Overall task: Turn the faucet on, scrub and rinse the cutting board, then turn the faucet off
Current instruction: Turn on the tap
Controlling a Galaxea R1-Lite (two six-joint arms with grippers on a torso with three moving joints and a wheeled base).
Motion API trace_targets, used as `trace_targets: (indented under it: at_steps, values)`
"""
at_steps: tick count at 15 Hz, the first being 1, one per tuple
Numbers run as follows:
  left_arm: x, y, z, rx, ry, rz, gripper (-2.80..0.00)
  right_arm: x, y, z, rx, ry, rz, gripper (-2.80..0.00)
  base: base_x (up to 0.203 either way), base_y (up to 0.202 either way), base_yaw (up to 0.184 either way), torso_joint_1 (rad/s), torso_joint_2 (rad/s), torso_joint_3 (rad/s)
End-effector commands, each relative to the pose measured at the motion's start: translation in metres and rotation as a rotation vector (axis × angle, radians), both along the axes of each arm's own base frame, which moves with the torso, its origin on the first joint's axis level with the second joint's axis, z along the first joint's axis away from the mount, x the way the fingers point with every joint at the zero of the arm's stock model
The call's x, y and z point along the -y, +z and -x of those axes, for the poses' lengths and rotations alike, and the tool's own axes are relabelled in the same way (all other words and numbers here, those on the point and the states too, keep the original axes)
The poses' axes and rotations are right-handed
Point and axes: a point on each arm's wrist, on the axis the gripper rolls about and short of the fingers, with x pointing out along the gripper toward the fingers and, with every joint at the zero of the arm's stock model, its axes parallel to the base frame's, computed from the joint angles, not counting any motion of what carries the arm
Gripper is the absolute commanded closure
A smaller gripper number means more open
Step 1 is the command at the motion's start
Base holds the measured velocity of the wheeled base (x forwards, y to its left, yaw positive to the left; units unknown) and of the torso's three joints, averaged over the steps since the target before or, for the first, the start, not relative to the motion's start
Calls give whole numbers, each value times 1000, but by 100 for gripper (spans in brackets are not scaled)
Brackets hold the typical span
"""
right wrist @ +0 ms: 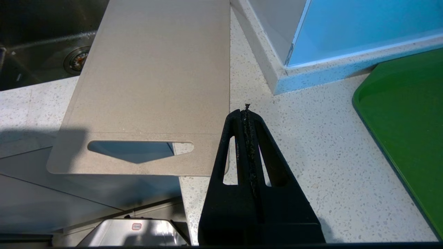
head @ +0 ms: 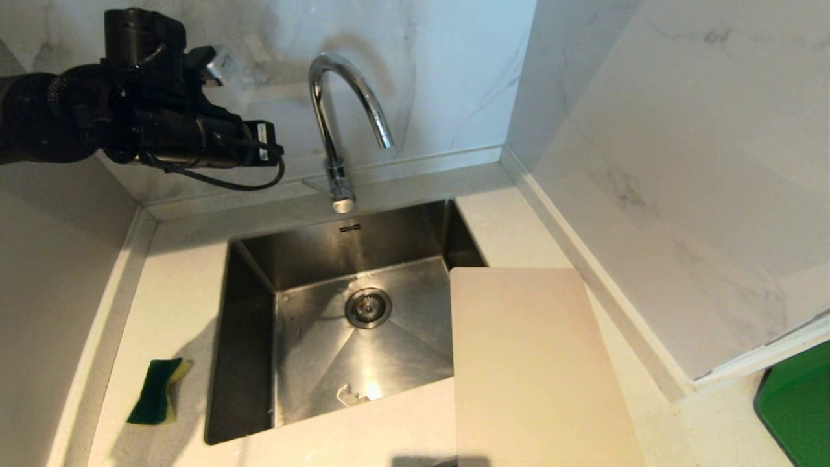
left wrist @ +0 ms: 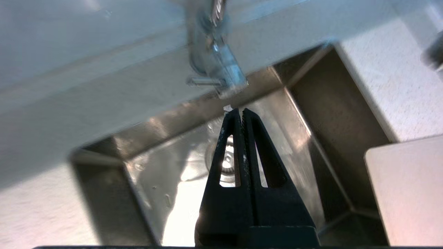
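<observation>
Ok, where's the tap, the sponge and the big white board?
faucet (head: 322,110): head view, on its upright chrome neck.
sponge (head: 155,391): head view, on its green top.
cutting board (head: 532,363): head view, on its flat middle.

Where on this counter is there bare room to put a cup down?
Bare counter lies left of the sink, between the sponge and the back wall, and behind the sink right of the faucet. The right side is crowded: the cutting board overhangs the sink, with a green tray beyond.

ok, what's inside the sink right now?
Sink holds only the drain strainer and a small white scrap near its front edge. The cutting board overhangs its right side, hiding what's beneath.
</observation>
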Motion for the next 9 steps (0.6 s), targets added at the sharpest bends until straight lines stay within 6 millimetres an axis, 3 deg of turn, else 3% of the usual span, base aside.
trace_targets:
  at_steps: [1,4,9]
  values:
    - [9,-30,-24,-69,-3,-7,0,0,0,0,1,0,0,0,0,0,0,0,0,0]
    - [14,-47,-36,-111,-11,36,0,0,0,0,1,0,0,0,0,0,0,0,0,0]
    - [16,-40,-41,-25,-34,64,0,0,0,0,1,0,0,0,0,0,0,0,0,0]
